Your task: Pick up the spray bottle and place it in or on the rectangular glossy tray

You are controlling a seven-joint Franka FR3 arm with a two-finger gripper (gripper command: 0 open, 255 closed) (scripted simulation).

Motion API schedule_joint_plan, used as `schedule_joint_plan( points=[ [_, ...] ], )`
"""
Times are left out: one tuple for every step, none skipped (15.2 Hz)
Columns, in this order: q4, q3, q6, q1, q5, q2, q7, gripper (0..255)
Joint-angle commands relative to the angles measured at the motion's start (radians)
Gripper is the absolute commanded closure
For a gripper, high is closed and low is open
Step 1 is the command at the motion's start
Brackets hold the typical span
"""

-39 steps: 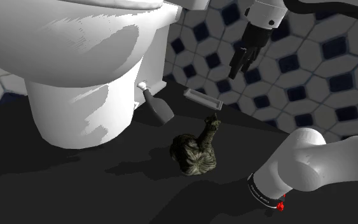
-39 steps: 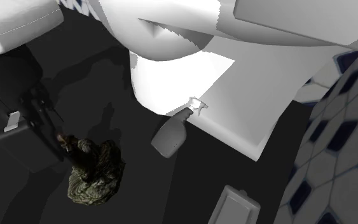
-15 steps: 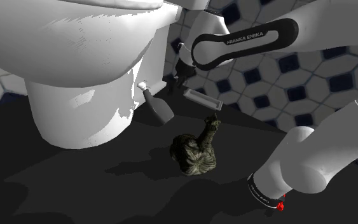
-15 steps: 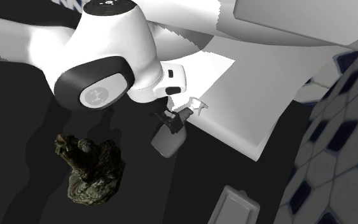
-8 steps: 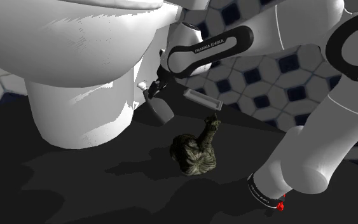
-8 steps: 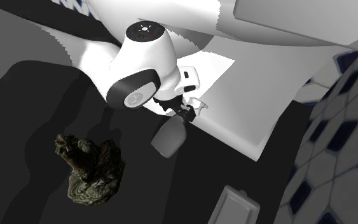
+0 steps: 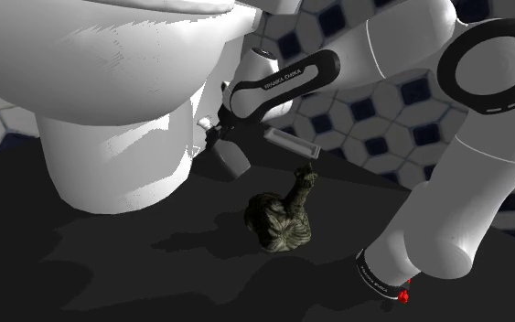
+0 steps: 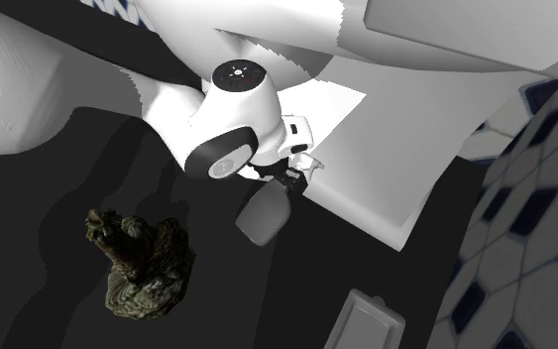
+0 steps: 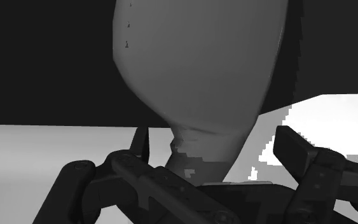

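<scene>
A grey spray bottle point(image 7: 233, 161) lies on the dark floor against the toilet's base, white trigger head toward the toilet. My gripper point(image 7: 217, 131) has come down over its neck. In the wrist view the two black fingers point(image 9: 139, 142) stand apart on either side of the narrow neck and do not touch it, with the bottle point(image 9: 203, 70) bulging beyond them. The second exterior view has the gripper point(image 8: 291, 175) at the bottle's head end and the bottle body point(image 8: 264, 218) below it. The small rectangular grey tray point(image 7: 292, 143) lies on the floor by the tiled wall, just beyond the bottle.
The large white toilet point(image 7: 109, 91) towers over the bottle on the shoulder view's left. A dark mottled figurine point(image 7: 283, 220) stands on the floor in front of bottle and tray. The wall point(image 7: 411, 91) carries white and dark blue tiles. In the second exterior view the tray point(image 8: 366, 322) sits at the lower edge.
The arm swung down and toward the shoulder view's left, bringing the hand from high up on the figurine's side to the bottle's neck. The fingers stayed apart; bottle, tray and figurine have not moved.
</scene>
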Motion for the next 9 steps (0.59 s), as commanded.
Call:
schedule_joint_plan(
  points=[
    [0.006, 0.001, 0.013, 0.001, 0.002, 0.018, 0.0, 0],
    [0.006, 0.001, 0.013, 0.001, 0.002, 0.018, 0.0, 0],
    [0.006, 0.001, 0.013, 0.001, 0.002, 0.018, 0.0, 0],
    [0.006, 0.001, 0.013, 0.001, 0.002, 0.018, 0.0, 0],
    [0.006, 0.001, 0.013, 0.001, 0.002, 0.018, 0.0, 0],
    [0.006, 0.001, 0.013, 0.001, 0.002, 0.018, 0.0, 0],
    [0.006, 0.001, 0.013, 0.001, 0.002, 0.018, 0.0, 0],
    [0.006, 0.001, 0.013, 0.001, 0.002, 0.018, 0.0, 0],
    [0.006, 0.001, 0.013, 0.001, 0.002, 0.018, 0.0, 255]
  ],
)
